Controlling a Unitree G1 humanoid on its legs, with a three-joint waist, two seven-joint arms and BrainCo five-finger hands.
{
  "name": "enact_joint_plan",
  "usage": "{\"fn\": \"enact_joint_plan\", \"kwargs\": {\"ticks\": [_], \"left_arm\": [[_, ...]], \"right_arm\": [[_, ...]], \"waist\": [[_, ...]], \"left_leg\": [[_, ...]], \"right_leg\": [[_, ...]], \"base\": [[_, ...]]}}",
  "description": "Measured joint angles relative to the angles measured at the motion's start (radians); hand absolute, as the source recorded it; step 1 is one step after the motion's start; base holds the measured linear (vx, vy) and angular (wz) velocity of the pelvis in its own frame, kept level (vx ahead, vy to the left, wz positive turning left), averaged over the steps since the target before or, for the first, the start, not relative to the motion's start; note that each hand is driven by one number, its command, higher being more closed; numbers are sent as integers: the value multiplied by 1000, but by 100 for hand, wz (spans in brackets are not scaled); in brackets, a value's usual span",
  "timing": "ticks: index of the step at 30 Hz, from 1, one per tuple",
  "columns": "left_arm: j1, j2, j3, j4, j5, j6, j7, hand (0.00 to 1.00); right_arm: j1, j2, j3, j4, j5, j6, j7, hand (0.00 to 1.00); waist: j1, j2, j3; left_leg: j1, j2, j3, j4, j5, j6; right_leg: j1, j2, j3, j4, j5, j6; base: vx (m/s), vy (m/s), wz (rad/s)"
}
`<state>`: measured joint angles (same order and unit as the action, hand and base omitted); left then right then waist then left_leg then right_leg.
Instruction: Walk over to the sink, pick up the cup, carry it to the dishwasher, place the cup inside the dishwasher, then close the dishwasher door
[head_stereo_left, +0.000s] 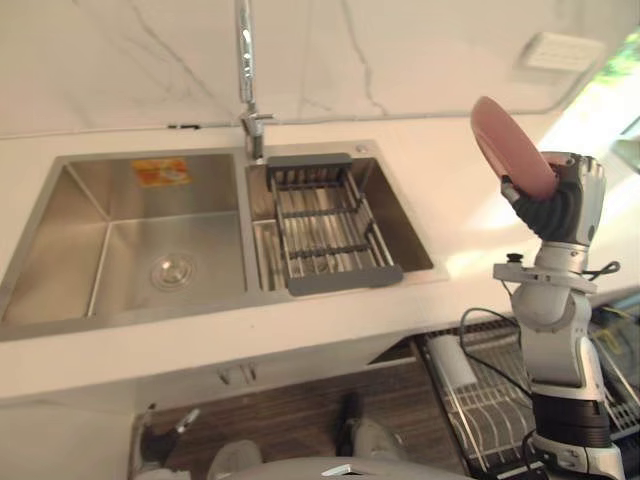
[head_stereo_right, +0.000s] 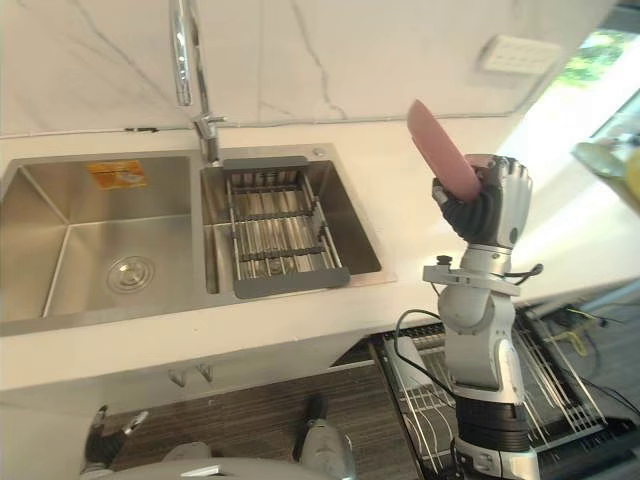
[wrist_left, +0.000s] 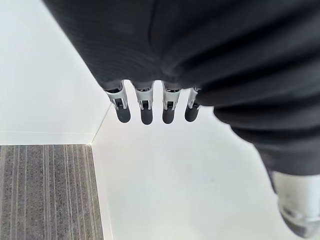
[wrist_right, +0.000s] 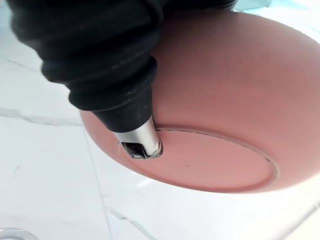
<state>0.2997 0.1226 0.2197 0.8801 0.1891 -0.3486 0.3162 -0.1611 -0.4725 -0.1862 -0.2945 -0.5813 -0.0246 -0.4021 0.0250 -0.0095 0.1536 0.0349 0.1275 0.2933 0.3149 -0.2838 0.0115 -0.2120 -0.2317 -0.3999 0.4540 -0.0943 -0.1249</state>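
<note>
Above counter (head_stereo_left: 430, 190), pink bowl (head_stereo_left: 508, 145) clamped in right hand (head_stereo_left: 562, 205) fingers; left hand (wrist_left: 200, 50) fingers (wrist_left: 145, 109) straight.

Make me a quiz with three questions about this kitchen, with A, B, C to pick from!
1. Where in the sink does the grey rack sit?
A) left basin
B) across both basins
C) right basin

2. What colour is the bowl that the right hand holds?
A) blue
B) pink
C) green

3. How are the fingers of the left hand?
A) straight, holding nothing
B) curled round a spoon
C) squeezing a sponge

Answers:
1 C, the rack lies in the basin on the robot's right.
2 B, the bowl's underside shows pink beside the thumb.
3 A, the fingers point straight in a row with nothing in them.
</note>
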Motion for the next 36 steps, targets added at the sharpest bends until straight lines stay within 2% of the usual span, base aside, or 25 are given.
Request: {"fn": "enact_joint_plan", "kwargs": {"ticks": [2, 4, 6, 7, 8, 9, 10, 11, 12, 13, 14, 15, 16, 17, 19, 22, 27, 31, 33, 36], "left_arm": [[17, 18, 6, -3, -11, 2, -3, 0], [32, 25, 6, -4, -15, 20, -5, 0], [33, 28, 6, -3, -29, 50, -19, 0], [27, 38, 5, -1, -28, 60, -20, 0], [24, 46, 4, -1, -26, 64, -20, 0], [21, 49, 6, 2, -26, 65, -20, 0], [10, 46, 5, 9, -25, 71, -21, 0], [8, 35, 10, 10, -9, 70, -23, 0], [3, 33, 16, 10, -4, 66, -23, 0], [-8, 24, 16, 14, 15, 63, -23, 0], [-11, 11, 16, 13, 22, 60, -23, 0], [2, -4, 19, 14, 37, 53, -20, 0], [22, -8, 21, 14, 46, 48, -16, 0], [33, -9, 22, 15, 54, 41, -14, 0], [49, -19, 25, 17, 77, 25, -8, 0], [48, -31, 19, 32, 107, -1, 2, 0], [46, -30, 16, 36, 109, -24, 3, 0], [45, -29, 7, 36, 109, -24, -4, 0], [38, -26, 3, 35, 106, -24, -6, 0], [8, -25, -7, 32, 85, -24, -23, 0]], "right_arm": [[-30, 0, 20, 5, -20, 3, -3, 100], [-91, 0, 37, 34, -45, 8, -4, 100], [-145, -4, 58, 83, -55, 24, -3, 100], [-154, -11, 60, 112, -54, 29, -1, 100], [-155, -13, 60, 135, -54, 30, -1, 100], [-155, -14, 59, 145, -53, 31, -1, 100], [-150, -30, 57, 160, -52, 39, -1, 100], [-143, -61, 51, 158, -51, 46, 0, 100], [-133, -72, 35, 155, -51, 48, 0, 100], [-107, -93, -23, 157, -44, 54, 0, 100], [-97, -105, -56, 157, -38, 62, 2, 100], [-71, -114, -99, 155, -32, 72, 2, 100], [-48, -118, -116, 149, -33, 73, 6, 100], [-34, -118, -133, 144, -34, 72, 9, 100], [-20, -106, -165, 137, -49, 72, 23, 100], [41, -55, -212, 72, -78, 72, 32, 100], [58, -6, -215, 67, -134, 80, 46, 100], [82, 28, -215, 78, -133, 123, 65, 100], [82, 35, -210, 91, -133, 129, 67, 100], [66, 35, -172, 214, -133, 133, 62, 100]], "waist": [[29, -11, -16], [36, -22, -26], [41, -37, -39], [52, -50, -47], [65, -67, -58], [66, -74, -62], [65, -71, -65], [72, -49, -66], [70, -51, -59], [62, -54, -57], [59, -40, -60], [69, -27, -65], [50, -18, -71], [39, -26, -68], [23, -33, -64], [17, -38, -59], [-3, -43, -53], [-5, -34, -46], [-7, -35, -41], [-2, -43, -16]], "left_leg": [[25, 34, 75, -1, 5, -8], [13, 69, 132, 26, 7, -11], [-18, 114, 196, 59, 9, -15], [-28, 140, 237, 69, 16, -27], [-33, 157, 257, 88, 22, -38], [-34, 167, 257, 98, 23, -40], [-17, 191, 254, 98, 43, -72], [-20, 223, 248, 132, 57, -94], [-47, 234, 236, 169, 54, -101], [-59, 195, 177, 80, 19, -176], [-57, 182, 155, -2, 61, -168], [-29, 165, 137, -60, 147, -160], [-9, 153, 141, -89, 159, -162], [2, 147, 144, -100, 166, -162], [0, 139, 149, -119, 179, -162], [3, 118, 144, -158, 204, -162], [-31, 73, 129, -194, 235, -154], [-46, 51, 115, -221, 252, -143], [-57, 44, 113, -240, 270, -139], [-88, 42, 114, -260, 298, -136]], "right_leg": [[70, -59, -77, 118, -70, 7], [118, -97, -103, 157, -54, -5], [122, -118, -105, 152, -6, -12], [125, -126, -104, 98, 49, -9], [134, -133, -105, 3, 149, -8], [146, -124, -101, -41, 168, 27], [179, -78, -118, -99, 146, 57], [194, -42, -116, -150, 139, 68], [211, -34, -111, -179, 131, 81], [240, -32, -103, -232, 117, 115], [249, -26, -102, -248, 120, 145], [262, -22, -89, -273, 123, 192], [283, -21, -92, -301, 130, 222], [286, -21, -90, -315, 131, 239], [287, -13, -85, -354, 138, 250], [307, -11, -91, -413, 150, 272], [298, -29, -110, -468, 154, 315], [289, -45, -122, -471, 156, 322], [267, -46, -121, -467, 157, 322], [222, -42, -114, -461, 165, 311]], "base": [[1, 8, -86], [8, -88, -108], [-12, -181, -127], [5, -267, -140], [20, -385, -137], [31, -422, -118], [37, -407, -105], [20, -307, -91], [-13, -230, -57], [-55, -179, -14], [-30, -133, -29], [49, -99, -22], [103, -48, -24], [96, -42, -6], [12, -31, -11], [-32, -29, 8], [-54, -19, 12], [-52, 22, 12], [-38, 29, 5], [-63, 6, -1]]}}
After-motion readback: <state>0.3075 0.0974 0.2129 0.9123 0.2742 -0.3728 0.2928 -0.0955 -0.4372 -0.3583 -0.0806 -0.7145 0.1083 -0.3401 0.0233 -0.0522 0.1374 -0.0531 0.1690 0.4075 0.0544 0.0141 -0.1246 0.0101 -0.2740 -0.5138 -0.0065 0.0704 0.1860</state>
